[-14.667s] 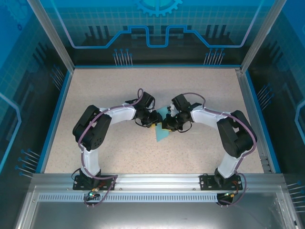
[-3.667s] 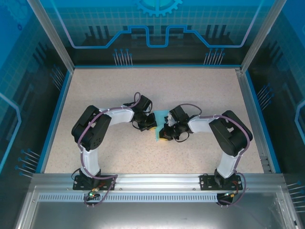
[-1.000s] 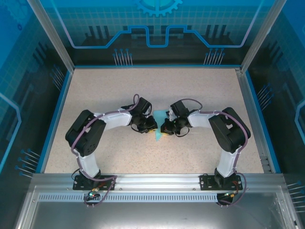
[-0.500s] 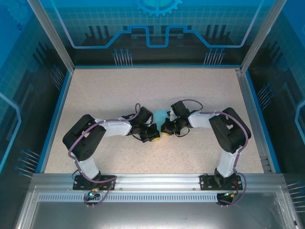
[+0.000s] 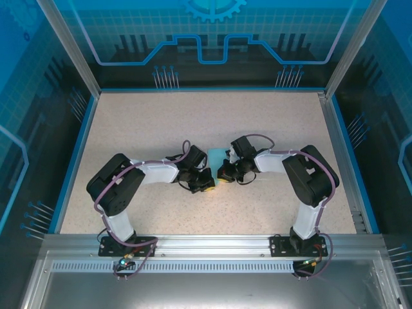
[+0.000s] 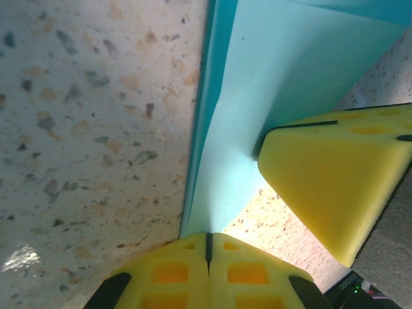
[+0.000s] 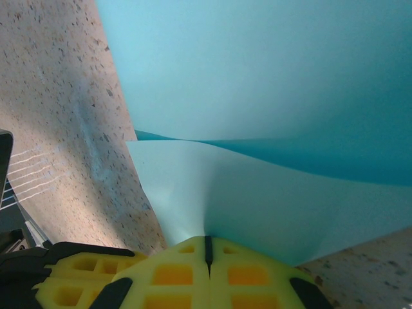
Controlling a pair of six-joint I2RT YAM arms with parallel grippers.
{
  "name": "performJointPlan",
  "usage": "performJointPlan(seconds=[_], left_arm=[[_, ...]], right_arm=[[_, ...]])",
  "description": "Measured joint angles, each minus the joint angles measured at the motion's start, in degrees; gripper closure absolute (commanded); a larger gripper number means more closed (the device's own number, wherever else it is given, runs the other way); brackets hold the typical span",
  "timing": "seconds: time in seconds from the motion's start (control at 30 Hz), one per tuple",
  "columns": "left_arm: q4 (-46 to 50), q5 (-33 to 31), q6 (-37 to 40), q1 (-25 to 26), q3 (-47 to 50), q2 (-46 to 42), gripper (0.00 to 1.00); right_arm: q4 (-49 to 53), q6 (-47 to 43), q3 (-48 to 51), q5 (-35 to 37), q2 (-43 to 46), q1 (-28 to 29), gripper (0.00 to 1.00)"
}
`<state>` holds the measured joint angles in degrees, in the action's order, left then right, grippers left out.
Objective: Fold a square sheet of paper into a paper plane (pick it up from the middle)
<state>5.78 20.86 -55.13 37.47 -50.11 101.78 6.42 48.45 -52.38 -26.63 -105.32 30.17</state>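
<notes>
The square sheet of paper (image 5: 215, 156) is light cyan, partly folded, and lies mid-table between the two arms. My left gripper (image 5: 207, 183) is at its near left edge and my right gripper (image 5: 223, 175) is close beside it on the right. In the left wrist view the yellow jaws of the left gripper (image 6: 208, 237) are shut on the near tip of the paper (image 6: 257, 96), with a yellow right finger (image 6: 335, 174) pressing the sheet just beyond. In the right wrist view the right gripper (image 7: 207, 239) is shut on a pale flap of the paper (image 7: 257, 193), which bends up over a darker layer.
The speckled tabletop (image 5: 161, 122) is bounded by a blue rim (image 5: 76, 154) and aluminium frame posts (image 5: 67, 45). A metal rail (image 5: 206, 241) carrying both arm bases runs along the near edge. The two wrists almost touch at the centre.
The left gripper has shut and shifted slightly nearer, onto the paper's near end. The paper now shows mostly behind the grippers. The right arm has barely moved.
</notes>
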Motion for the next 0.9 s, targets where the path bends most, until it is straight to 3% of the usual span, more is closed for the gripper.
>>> performJointPlan(seconds=[0.9], left_arm=[[-2.1,-1.4,0.0,0.0,0.1,0.4,1.00]], right_arm=[[0.2,-5.0,0.7,-0.8,2.7,0.5,0.95]])
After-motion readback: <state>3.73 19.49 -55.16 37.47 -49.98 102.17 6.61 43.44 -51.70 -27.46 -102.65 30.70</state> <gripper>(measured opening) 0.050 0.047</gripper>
